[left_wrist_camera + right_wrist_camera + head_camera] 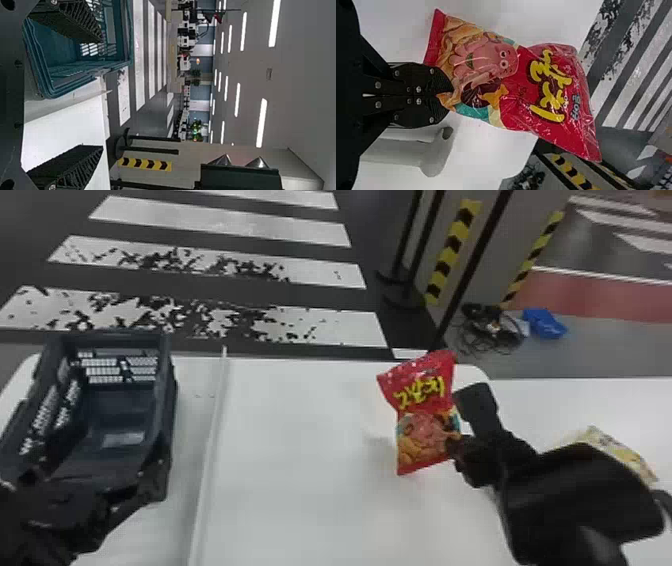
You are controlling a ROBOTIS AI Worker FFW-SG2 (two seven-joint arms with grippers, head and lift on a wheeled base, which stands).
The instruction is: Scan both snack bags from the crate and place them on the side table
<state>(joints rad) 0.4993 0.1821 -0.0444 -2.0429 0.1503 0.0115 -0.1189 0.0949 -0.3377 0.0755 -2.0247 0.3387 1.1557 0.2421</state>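
In the head view my right gripper point(454, 446) is shut on the lower right edge of a red snack bag point(425, 415), held upright above the white table. In the right wrist view the right gripper point(447, 95) pinches this red bag point(514, 87) near its bottom end, its front print showing. A yellowish snack bag point(620, 447) lies on the side table, partly hidden behind the right arm. My left gripper point(80, 492) is at the near end of the dark blue crate point(172, 410). In the left wrist view the left gripper point(85, 95) stands open, the crate point(75, 73) beyond one finger.
A white raised strip point(207, 440) crosses the table beside the crate. Close by the right gripper, a dark flat-ended shape point(477, 405) stands up in the head view; in the right wrist view a grey rounded object point(433, 156) is beside the fingers.
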